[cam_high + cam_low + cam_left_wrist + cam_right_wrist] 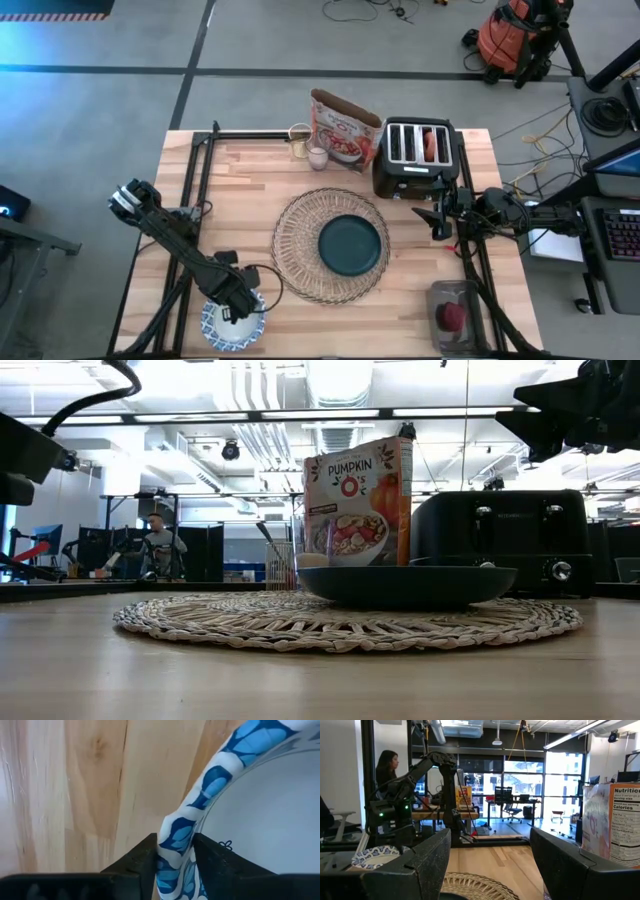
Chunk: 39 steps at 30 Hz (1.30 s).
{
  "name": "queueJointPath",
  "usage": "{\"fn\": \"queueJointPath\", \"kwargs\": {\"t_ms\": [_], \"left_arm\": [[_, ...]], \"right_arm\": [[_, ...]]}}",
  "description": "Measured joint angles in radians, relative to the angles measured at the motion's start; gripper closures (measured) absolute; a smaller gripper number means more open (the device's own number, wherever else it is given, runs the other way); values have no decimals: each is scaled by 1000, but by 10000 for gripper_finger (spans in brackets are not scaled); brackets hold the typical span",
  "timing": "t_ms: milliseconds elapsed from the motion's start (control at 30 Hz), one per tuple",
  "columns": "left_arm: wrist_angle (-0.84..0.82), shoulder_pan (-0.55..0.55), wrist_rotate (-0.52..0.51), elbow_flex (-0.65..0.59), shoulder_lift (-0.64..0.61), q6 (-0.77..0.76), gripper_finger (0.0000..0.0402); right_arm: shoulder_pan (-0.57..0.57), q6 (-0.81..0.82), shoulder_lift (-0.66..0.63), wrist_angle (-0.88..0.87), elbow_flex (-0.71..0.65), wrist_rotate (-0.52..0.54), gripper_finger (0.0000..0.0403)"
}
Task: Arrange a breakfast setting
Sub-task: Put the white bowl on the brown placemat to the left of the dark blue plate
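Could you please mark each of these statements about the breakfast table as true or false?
1. The dark teal plate sits on the woven placemat. True.
2. The left gripper has its fingers on either side of the patterned bowl's rim. True.
3. The bowl is on the plate. False; it is at the table's near left corner.
4. The right gripper holds the cereal bag. False; it is open and empty beside the toaster.

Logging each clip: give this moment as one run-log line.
left gripper: shut on bowl rim, near table edge | right gripper: open, idle beside toaster | plate: on placemat
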Motion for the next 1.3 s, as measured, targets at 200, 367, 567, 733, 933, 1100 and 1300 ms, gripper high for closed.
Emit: {"fn": "queueJointPath", "kwargs": {"t_ms": [200,367,567,733,933,1100,1300], "left_arm": [[6,3,4,9,2,-7,345],[19,21,6,28,3,-18,378],[21,88,6,46,4,-26,390],[23,175,-24,58,4,41,390],[21,299,-82,106,5,159,389],[12,412,-115,130,5,276,387],[74,547,-153,130,5,416,386]], "right_arm": [[0,1,0,0,0,0,142],[0,2,0,0,0,0,142],[0,0,0,0,0,0,142],[0,0,0,0,0,0,142],[0,1,0,0,0,0,142],[0,0,0,0,0,0,142],[0,1,0,0,0,0,142]]}}
